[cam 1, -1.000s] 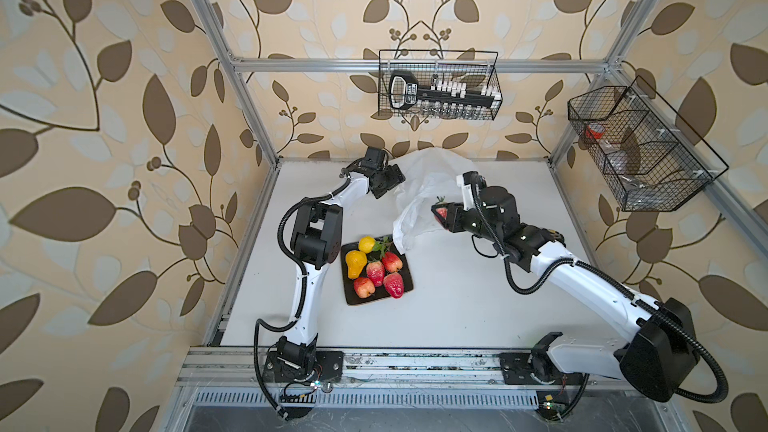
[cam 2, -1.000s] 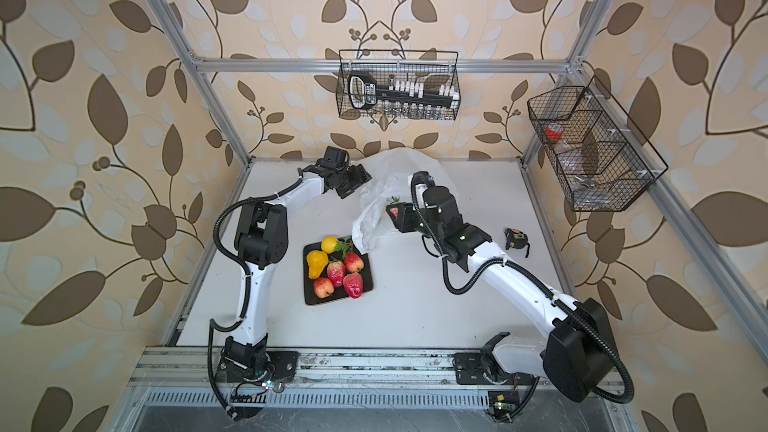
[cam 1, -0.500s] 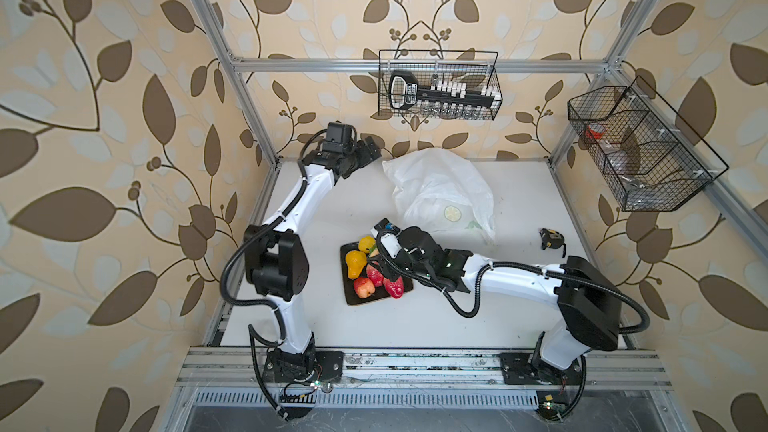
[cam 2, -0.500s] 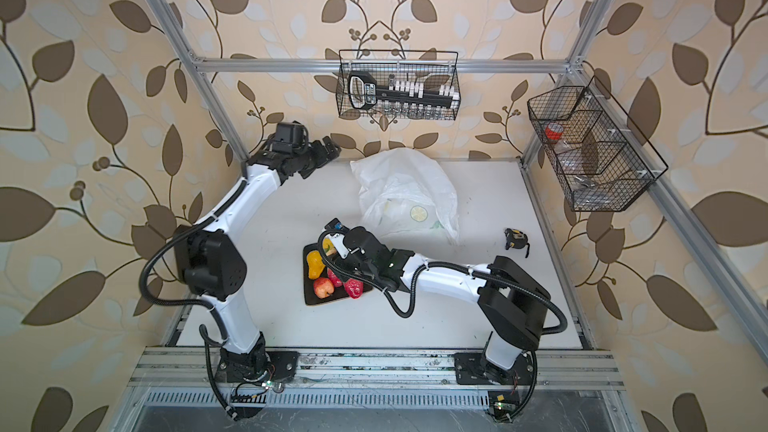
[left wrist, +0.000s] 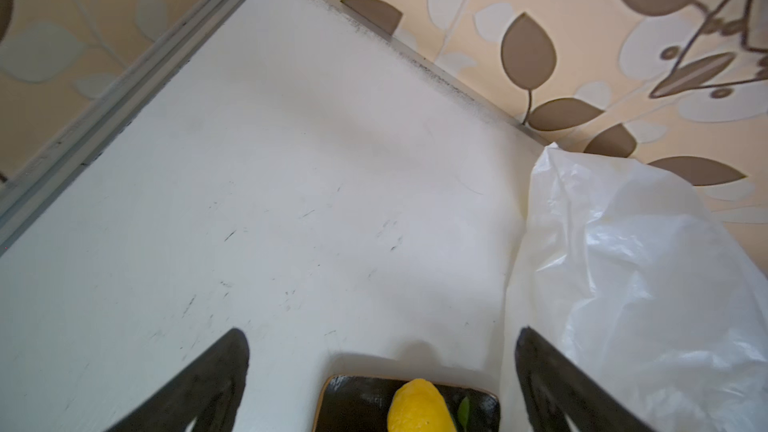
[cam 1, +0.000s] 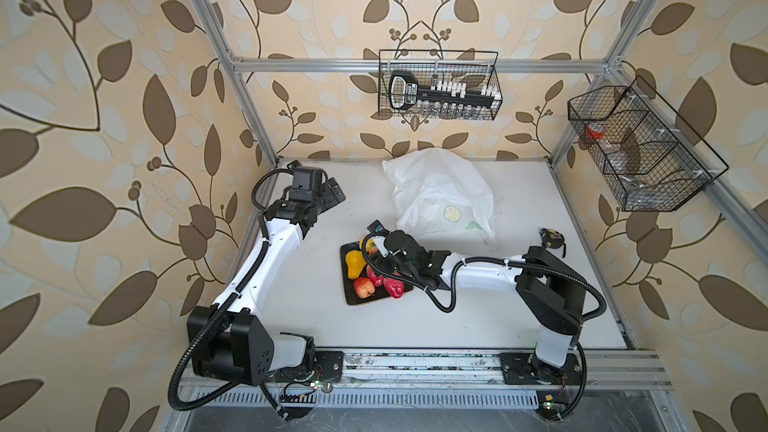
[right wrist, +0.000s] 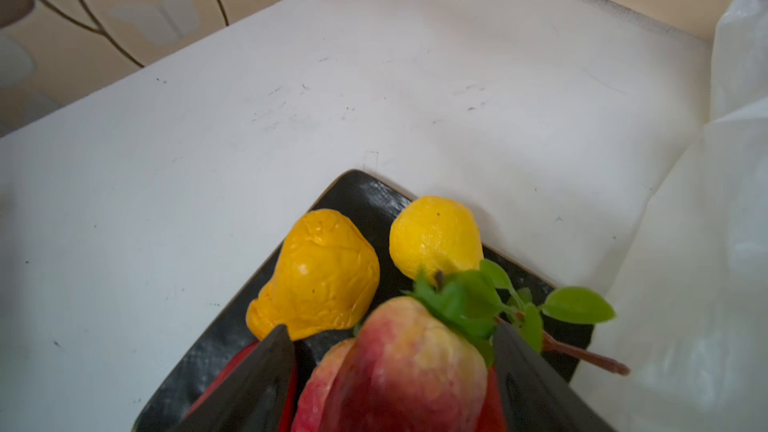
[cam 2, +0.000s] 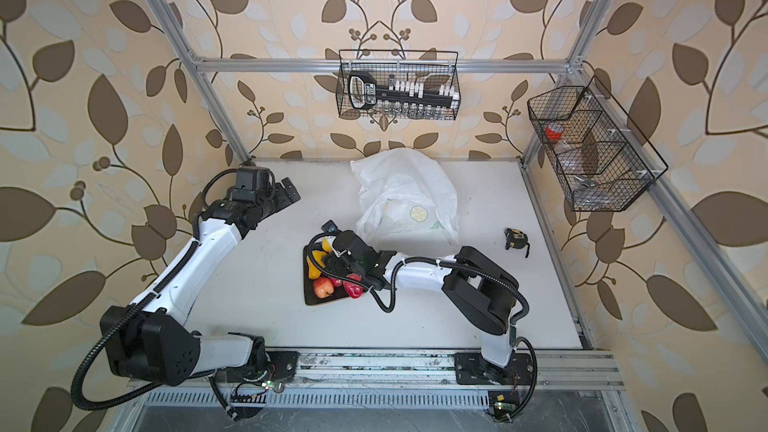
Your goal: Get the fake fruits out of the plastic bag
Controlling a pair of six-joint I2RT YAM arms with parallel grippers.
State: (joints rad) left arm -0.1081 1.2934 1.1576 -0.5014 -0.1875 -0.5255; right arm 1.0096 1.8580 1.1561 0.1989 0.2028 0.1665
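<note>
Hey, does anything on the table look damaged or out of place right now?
The yellow-orange pear on the black plate looks dented and wrinkled. What looks like a small black-and-yellow tape measure lies alone near the right edge of the table, apart from everything else.

we list the plastic bag (cam 1: pixel 444 197) as thin white translucent film, crinkled, with a soft sheen on its folds. among the fake fruits (cam 1: pixel 363 286) we note glossy plastic skins: the yellow-orange pear (right wrist: pixel 320 276) is wrinkled and dented, the small yellow round one (right wrist: pixel 434 238) finely pitted, and the red piece (right wrist: pixel 399 367) too blurred for us to judge its finish. the leaves (right wrist: pixel 577 305) look smooth and waxy. we record the black plate (right wrist: pixel 365 201) as glossy, with grey-white reflections. table (left wrist: pixel 291 160): matt white, scuffed with dark marks. frame bars (cam 1: pixel 311 65): brushed metal. hanging baskets (cam 1: pixel 440 112): black wire. arm shells (cam 1: pixel 270 259): smooth white plastic.
</note>
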